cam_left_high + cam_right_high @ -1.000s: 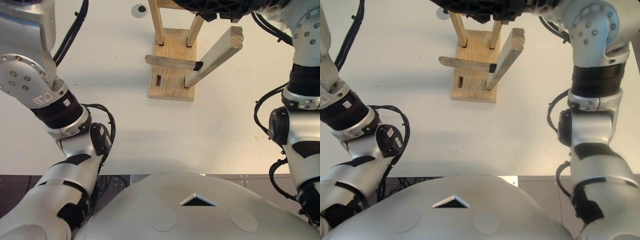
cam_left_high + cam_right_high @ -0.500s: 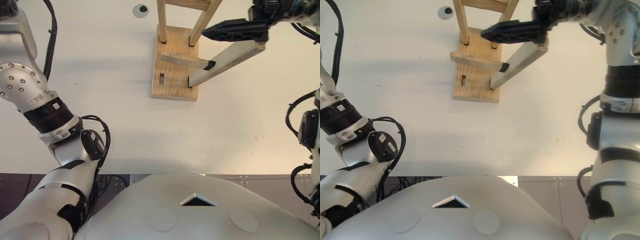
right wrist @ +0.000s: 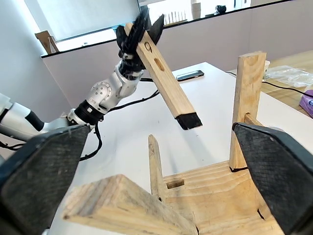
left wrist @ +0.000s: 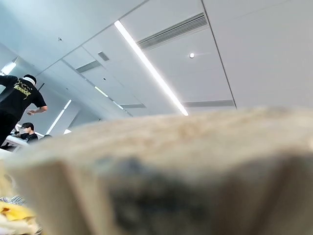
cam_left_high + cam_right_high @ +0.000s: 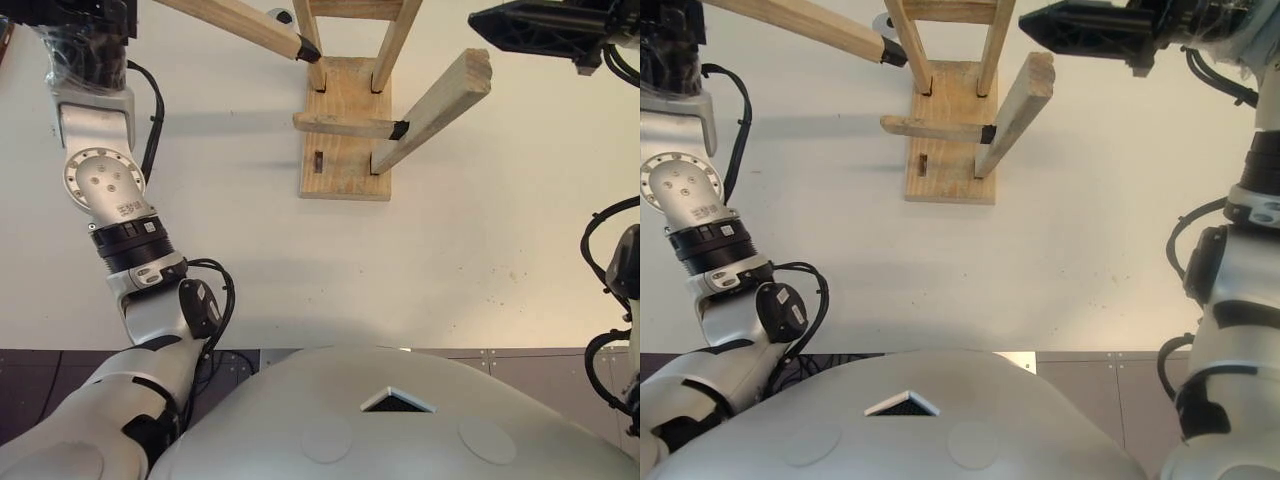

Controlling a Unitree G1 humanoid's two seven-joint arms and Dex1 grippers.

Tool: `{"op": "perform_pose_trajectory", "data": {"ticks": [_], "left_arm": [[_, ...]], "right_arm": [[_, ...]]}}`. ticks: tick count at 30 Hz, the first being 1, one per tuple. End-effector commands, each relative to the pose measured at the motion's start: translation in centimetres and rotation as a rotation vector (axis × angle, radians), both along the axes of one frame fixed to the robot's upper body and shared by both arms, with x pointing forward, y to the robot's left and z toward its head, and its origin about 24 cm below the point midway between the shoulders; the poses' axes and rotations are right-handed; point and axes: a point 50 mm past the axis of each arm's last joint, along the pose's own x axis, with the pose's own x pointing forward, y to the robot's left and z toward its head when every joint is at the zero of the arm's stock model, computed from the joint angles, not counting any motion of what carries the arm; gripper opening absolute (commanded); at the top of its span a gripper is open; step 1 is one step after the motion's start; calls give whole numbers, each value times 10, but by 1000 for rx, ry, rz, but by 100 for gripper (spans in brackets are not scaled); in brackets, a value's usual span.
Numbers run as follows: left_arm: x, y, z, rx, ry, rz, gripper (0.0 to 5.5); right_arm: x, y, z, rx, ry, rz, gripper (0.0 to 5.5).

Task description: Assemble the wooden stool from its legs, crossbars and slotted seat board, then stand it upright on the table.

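The seat board (image 5: 345, 150) lies flat on the table (image 5: 200, 230) with its slots facing up. Two legs (image 5: 312, 45) stand in the slots at its far end, and a third leg (image 5: 430, 112) leans outward from the near slot on the right side. A crossbar (image 5: 345, 125) runs over the board's middle to this leaning leg. The near slot on the left side (image 5: 317, 161) is empty. The left gripper (image 3: 143, 29) pinches the fourth leg (image 5: 235, 22) by its upper end and holds it slanted in the air. The leg's dark tip hangs above the board's far left corner. The right gripper (image 5: 1060, 22) is spread and holds nothing, hovering above the board's far right side near the top of the leaning leg. The wood looks stiff, dry and fairly light, so it should neither bend nor slip in a firm pinch. A long leg held at one end will likely swing at the tip, though, and the fit in the slot looks tight. The leaning leg seems best gripped on its flat faces near the top. The board is loose on the table and may slide under a sideways push.
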Motion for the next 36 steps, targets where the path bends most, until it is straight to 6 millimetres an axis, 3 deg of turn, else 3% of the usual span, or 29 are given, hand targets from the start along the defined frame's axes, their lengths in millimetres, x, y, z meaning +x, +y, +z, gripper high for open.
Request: {"op": "perform_pose_trajectory", "data": {"ticks": [1,7,16,24,29,36], "left_arm": [[-4,-12,-18,119,47,-43,158],[-3,-34,-35,191,85,-147,158],[-2,-41,-52,497,98,-246,158],[-7,-21,-39,581,86,-267,158],[-8,-23,-43,590,99,-287,158],[-5,-29,-24,463,18,-281,158]], "right_arm": [[-12,0,1,3,19,85,540],[-24,10,-24,-78,55,155,540],[-24,24,-39,-81,-1,107,410],[-29,27,-45,-106,-4,126,286],[-27,27,-47,-110,-6,117,269],[-26,27,-48,-123,-6,122,261]]}}
